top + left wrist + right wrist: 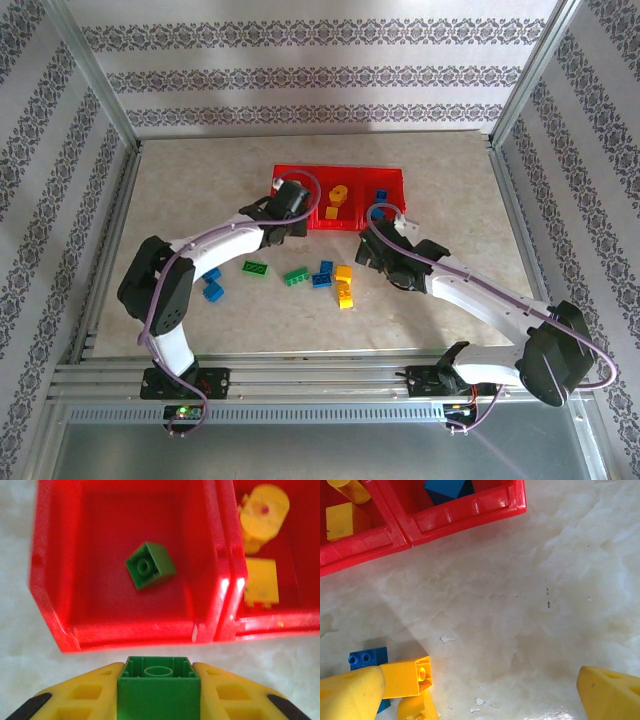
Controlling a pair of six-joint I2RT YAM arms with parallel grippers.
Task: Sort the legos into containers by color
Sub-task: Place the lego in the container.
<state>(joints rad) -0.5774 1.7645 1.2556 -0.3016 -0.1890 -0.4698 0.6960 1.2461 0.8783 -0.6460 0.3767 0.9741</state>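
Beside the red tray (340, 168) on a marbled beige tabletop (450, 200) — patterned wallpaper (300, 70) behind — left fingers (85, 695) clamp a green brick (159, 690); right fingers (350, 690) spread wide.

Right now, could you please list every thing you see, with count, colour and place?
tray: one, red, far middle of table, three compartments
green brick in tray: one, green, left compartment
yellow pieces: two, yellow, middle compartment
blue bricks in tray: two, blue, right compartment
loose bricks: two green, four blue, at least two yellow, on table before tray
held brick: one, green, in left pincer
table: one, pale marbled
left pincer: one, yellow, shut on held brick, before tray's left compartment
right pincer: one, yellow, open, above table beside loose yellow brick
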